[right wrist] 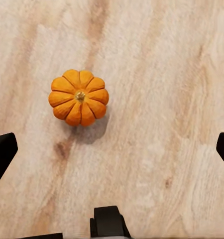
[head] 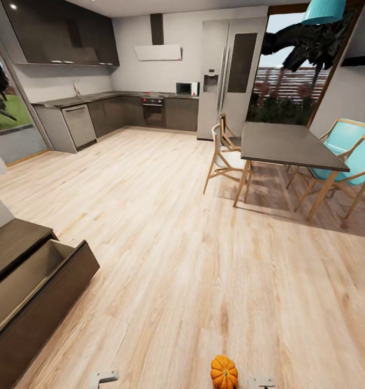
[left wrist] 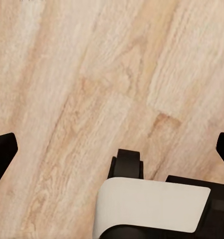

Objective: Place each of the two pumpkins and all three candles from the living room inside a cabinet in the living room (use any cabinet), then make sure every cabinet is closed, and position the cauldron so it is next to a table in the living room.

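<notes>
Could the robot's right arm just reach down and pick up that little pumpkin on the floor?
Probably yes. The pumpkin sits upright on bare wooden floor with nothing around it, and the right gripper hangs above it with its fingers spread wide. It is off to one side, so the arm must shift over first.

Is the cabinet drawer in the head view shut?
No, the cabinet at the left has its top drawer pulled out, showing an interior with nothing visible in it, while the pumpkin sits on the wood floor.
</notes>
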Tool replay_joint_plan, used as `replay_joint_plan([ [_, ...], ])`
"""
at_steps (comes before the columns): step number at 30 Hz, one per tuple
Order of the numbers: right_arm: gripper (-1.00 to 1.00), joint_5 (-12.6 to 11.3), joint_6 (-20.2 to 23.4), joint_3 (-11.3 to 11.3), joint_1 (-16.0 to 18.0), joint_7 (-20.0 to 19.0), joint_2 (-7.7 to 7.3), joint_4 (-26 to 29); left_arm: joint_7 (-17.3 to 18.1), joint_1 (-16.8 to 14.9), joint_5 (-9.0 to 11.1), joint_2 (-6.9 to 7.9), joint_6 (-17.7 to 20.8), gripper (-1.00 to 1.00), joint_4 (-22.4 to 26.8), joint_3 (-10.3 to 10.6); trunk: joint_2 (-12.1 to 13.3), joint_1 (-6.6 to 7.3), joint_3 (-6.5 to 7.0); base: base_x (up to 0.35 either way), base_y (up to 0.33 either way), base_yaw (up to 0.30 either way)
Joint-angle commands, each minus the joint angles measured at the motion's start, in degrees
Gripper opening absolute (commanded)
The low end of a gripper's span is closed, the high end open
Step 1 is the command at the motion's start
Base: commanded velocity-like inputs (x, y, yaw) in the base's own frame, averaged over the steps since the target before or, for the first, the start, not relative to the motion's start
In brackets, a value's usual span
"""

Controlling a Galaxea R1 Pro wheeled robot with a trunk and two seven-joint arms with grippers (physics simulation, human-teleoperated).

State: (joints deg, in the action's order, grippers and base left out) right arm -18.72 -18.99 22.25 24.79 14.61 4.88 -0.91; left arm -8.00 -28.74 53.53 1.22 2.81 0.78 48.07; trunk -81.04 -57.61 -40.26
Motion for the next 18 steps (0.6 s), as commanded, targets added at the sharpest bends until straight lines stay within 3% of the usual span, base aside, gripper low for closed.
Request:
replay_joint_plan([
  [1, 1.00, 0.0, 0.0, -0.1, 0.0, 0.0, -0.02, 0.0, 0.0, 0.0, 0.0, -0.04, 0.0, 1.00, 0.0, 0.0, 0.0, 0.00, -0.08, 0.000, 0.000, -0.157],
  [18, 1.00, 0.1, 0.0, -0.2, 0.0, 0.1, -0.13, 0.0, -0.1, 0.0, 0.0, -0.53, 0.0, 1.00, 0.1, 0.0, 0.0, 0.00, -1.41, 0.000, 0.000, -0.157],
])
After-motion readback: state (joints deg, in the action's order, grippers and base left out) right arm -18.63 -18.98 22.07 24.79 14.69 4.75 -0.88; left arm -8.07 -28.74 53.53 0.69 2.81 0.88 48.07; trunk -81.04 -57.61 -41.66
